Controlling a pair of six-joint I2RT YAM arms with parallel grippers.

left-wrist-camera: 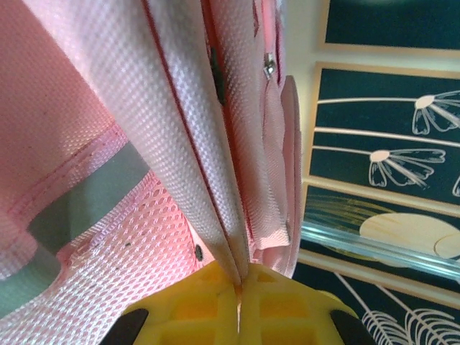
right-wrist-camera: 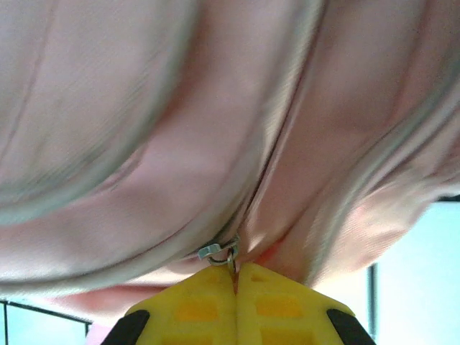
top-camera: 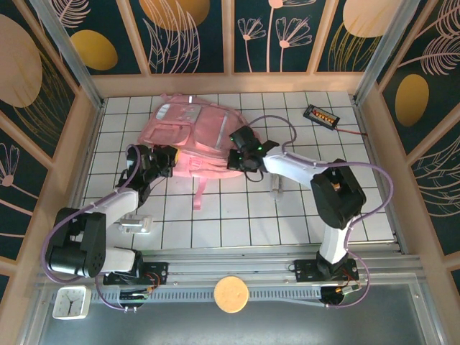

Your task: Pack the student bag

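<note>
Right up against the lens, the yellow waffle-moulded fingers of the left gripper [left-wrist-camera: 238, 286] are pressed together, with a fold of pale pink woven fabric pinched in the seam between them. That is the student bag [top-camera: 188, 135], lying flat on the far left part of the white tiled table [top-camera: 302, 215], straps trailing toward the arms. The hold looks like an anchor, pulling the cloth taut so the other arm has something to work against. Over on the right wrist view, the right gripper [right-wrist-camera: 234, 269] is closed too, its tips meeting on the small metal zipper pull [right-wrist-camera: 218, 251], the ring sitting right at the pinch. My read is that the zip is about to be drawn open, which packing needs first. Texture-wise, there is open pink mesh [left-wrist-camera: 144, 244] by the left fingers, a flat grey reflective strip [left-wrist-camera: 86, 195] stitched across it, and dense basket-weave panels rising in soft ridges. The bag is limp and slumps in rounded folds, so it will likely drag rather than resist. A small black pack [top-camera: 321, 113] waits well apart at the far right.
</note>
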